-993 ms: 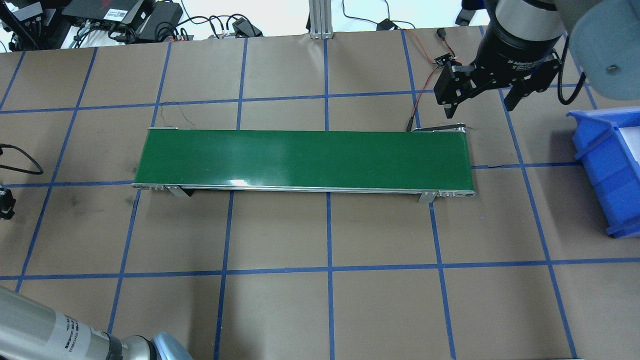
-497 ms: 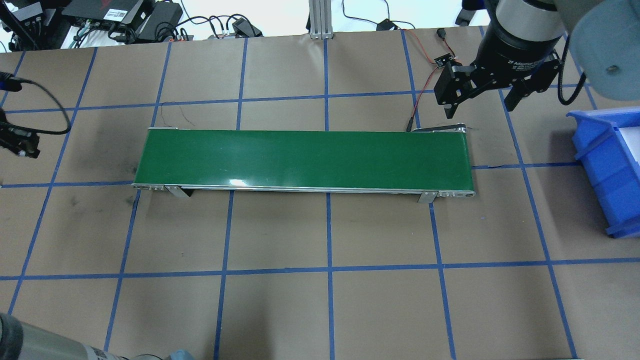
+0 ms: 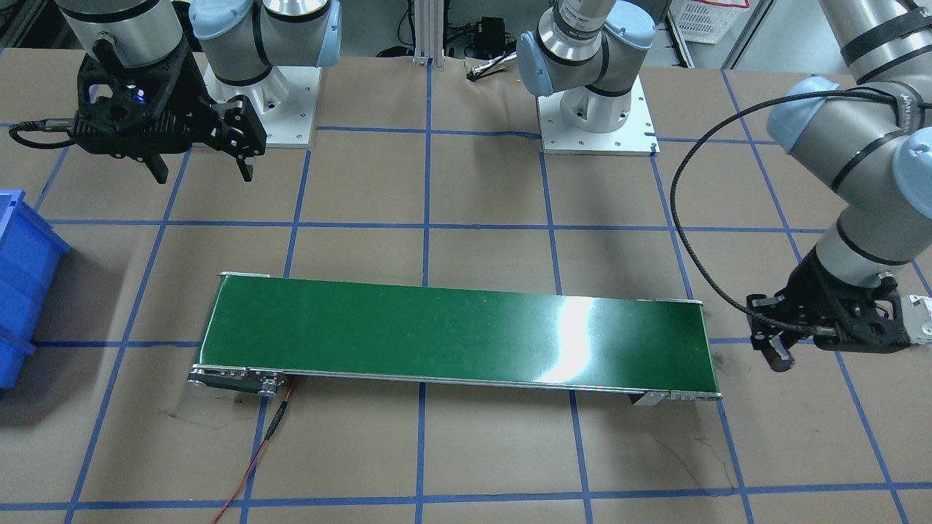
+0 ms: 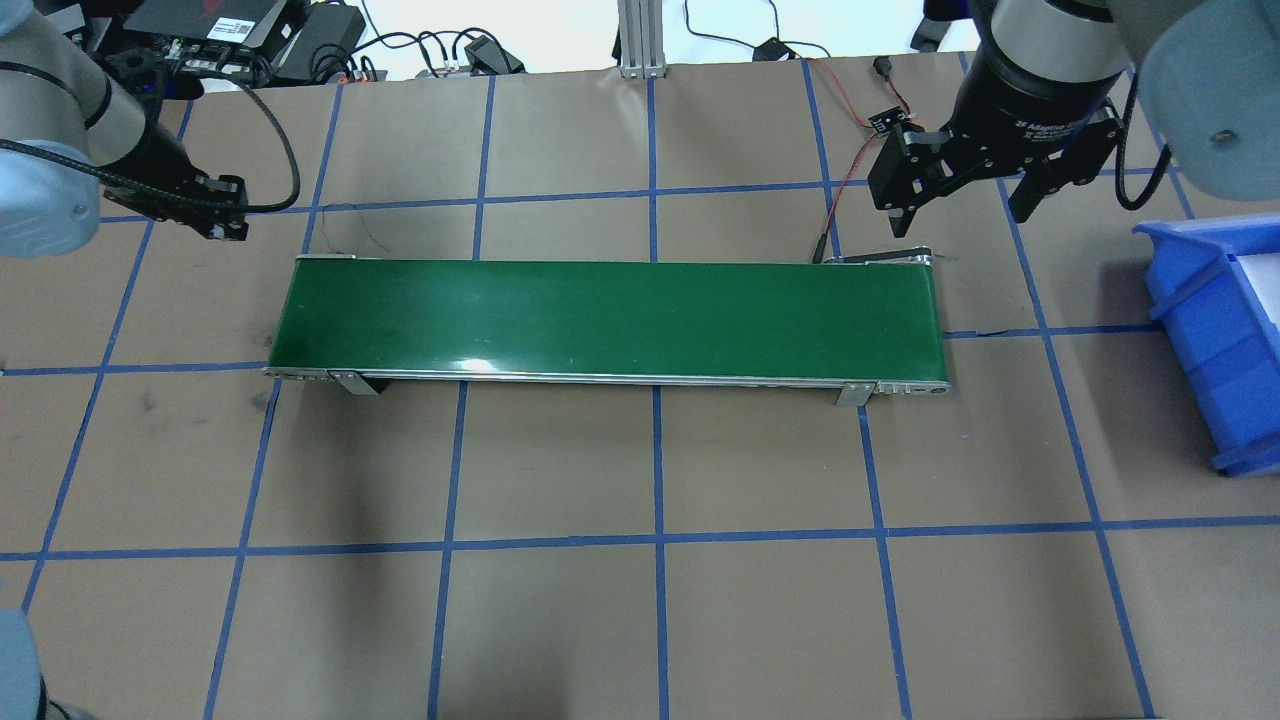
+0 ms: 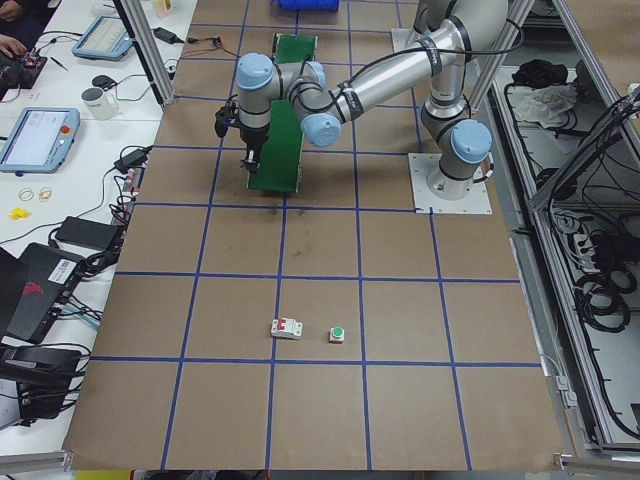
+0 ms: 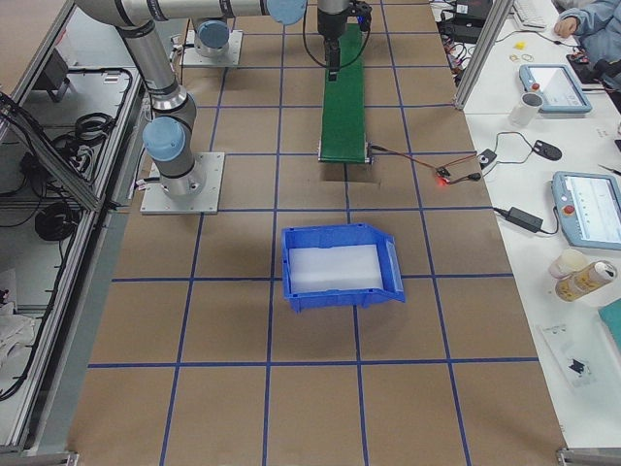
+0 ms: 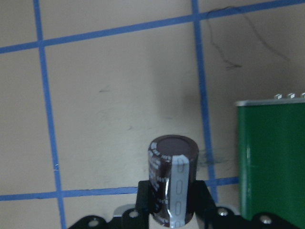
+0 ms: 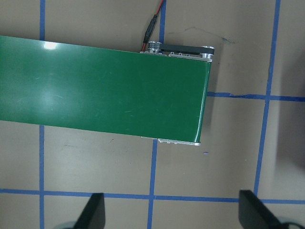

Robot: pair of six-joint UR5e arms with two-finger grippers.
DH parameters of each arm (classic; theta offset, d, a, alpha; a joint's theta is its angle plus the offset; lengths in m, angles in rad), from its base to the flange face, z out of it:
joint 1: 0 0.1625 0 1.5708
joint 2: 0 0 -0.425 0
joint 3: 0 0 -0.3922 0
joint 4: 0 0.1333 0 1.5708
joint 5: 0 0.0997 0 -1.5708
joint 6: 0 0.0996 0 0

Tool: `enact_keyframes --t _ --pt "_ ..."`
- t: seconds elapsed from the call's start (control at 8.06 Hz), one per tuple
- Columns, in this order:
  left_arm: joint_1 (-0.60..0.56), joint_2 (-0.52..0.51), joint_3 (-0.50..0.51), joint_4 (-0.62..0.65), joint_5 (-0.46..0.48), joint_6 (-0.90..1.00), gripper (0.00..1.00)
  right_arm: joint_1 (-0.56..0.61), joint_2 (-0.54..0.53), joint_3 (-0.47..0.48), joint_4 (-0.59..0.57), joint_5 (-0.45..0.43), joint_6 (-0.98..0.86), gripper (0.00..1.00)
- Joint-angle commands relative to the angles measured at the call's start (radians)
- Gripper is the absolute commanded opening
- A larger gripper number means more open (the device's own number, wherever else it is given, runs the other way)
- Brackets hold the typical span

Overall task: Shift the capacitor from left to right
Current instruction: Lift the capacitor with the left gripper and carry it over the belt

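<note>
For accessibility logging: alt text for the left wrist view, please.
The left end effector grips a dark brown capacitor with a pale stripe, over the brown table with blue grid lines. The end of the green conveyor belt shows at right.

The dark brown, pale-striped capacitor (image 7: pixel 172 179) sits gripped in the left end effector (image 7: pixel 172 202).

Dark brown capacitor (image 7: pixel 172 183), silver stripe; green conveyor (image 4: pixel 600 315); blue bin (image 6: pixel 335 296); tan table (image 4: pixel 560 460), blue grid.

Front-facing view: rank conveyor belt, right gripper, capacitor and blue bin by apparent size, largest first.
1. conveyor belt
2. right gripper
3. capacitor
Unranked: blue bin, cut off by the frame edge; its visible part roughly matches the gripper.
</note>
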Motion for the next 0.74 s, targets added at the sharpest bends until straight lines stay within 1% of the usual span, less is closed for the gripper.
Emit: enact_keyframes --t 0.0,0.12,0.25,0.37,0.62 --pt "-0.072 -0.04 -0.007 -0.029 -0.059 -0.103 0.0 0.0 -0.001 0.0 0.0 0.0 0.0 1.0" --pt "-0.069 -0.047 -0.007 -0.098 -0.053 -0.091 0.0 0.0 0.0 0.0 0.0 0.0 0.0 1.0" --pt "-0.068 -0.067 -0.007 -0.138 -0.051 -0.086 0.0 0.0 -0.001 0.0 0.0 0.0 0.0 1.0" --pt "-0.068 -0.095 -0.005 -0.14 -0.051 -0.086 0.0 0.002 -0.001 0.0 0.0 0.0 0.0 1.0" --pt "-0.068 -0.116 -0.002 -0.138 -0.05 -0.088 0.0 0.0 -0.001 0.0 0.0 0.0 0.0 1.0"
